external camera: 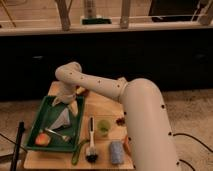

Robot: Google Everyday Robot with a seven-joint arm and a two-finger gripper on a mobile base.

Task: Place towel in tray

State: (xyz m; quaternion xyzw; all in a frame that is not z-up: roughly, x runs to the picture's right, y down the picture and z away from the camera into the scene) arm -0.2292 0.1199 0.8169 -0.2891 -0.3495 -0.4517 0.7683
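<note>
A pale grey towel (63,119) lies crumpled in the green tray (39,144) on the left of the wooden table. My white arm reaches from the lower right across the table, and my gripper (65,99) hangs over the tray's far edge, just above the towel. I cannot tell whether it touches the towel.
An orange piece (41,140) and a utensil (57,134) lie in the tray's near end. A black-headed brush (91,146), a green cup (104,126), a blue-grey can (116,152) and a small dark object (120,120) sit on the table (97,107). A dark counter stands behind.
</note>
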